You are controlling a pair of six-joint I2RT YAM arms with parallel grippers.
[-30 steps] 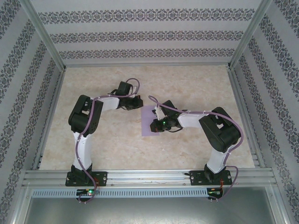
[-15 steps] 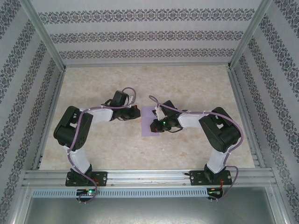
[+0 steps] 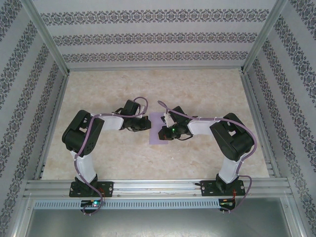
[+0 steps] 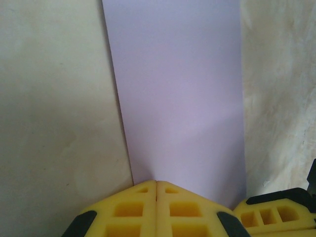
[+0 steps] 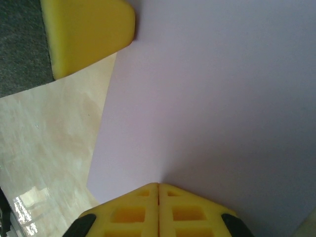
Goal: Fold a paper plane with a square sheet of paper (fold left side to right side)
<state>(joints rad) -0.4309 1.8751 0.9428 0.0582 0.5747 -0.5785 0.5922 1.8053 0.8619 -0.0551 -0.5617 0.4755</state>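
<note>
Quick progress check: the paper lies flat in the middle of the table, between the two arms. From above it reads as a tall rectangle rather than a square. In the left wrist view it's a plain strip with straight long edges, so my guess is the left-to-right half fold is done and lying closed. Can't swear to it though: the overhead shot is small, the right arm covers part of the sheet, and I can't make out a double layer anywhere.

The left gripper is closed, fingertips pressed together, right at the paper's edge. The right gripper is closed too, tips together, down over the sheet near one corner. Nothing looks pinched in either one. To me they're just pressing on the paper, maybe flattening a crease.

Plenty is left: no pointed nose, no diagonal folds, no wings, nothing dart-shaped. I'd call it early days.

The surface is a beige marbled top, a bit glossy, with a glare patch in the right wrist view. The room is a small booth with walls papered in grey ornamental stripes, metal corner posts, and an aluminium rail along the near edge where the arm bases are bolted.
</note>
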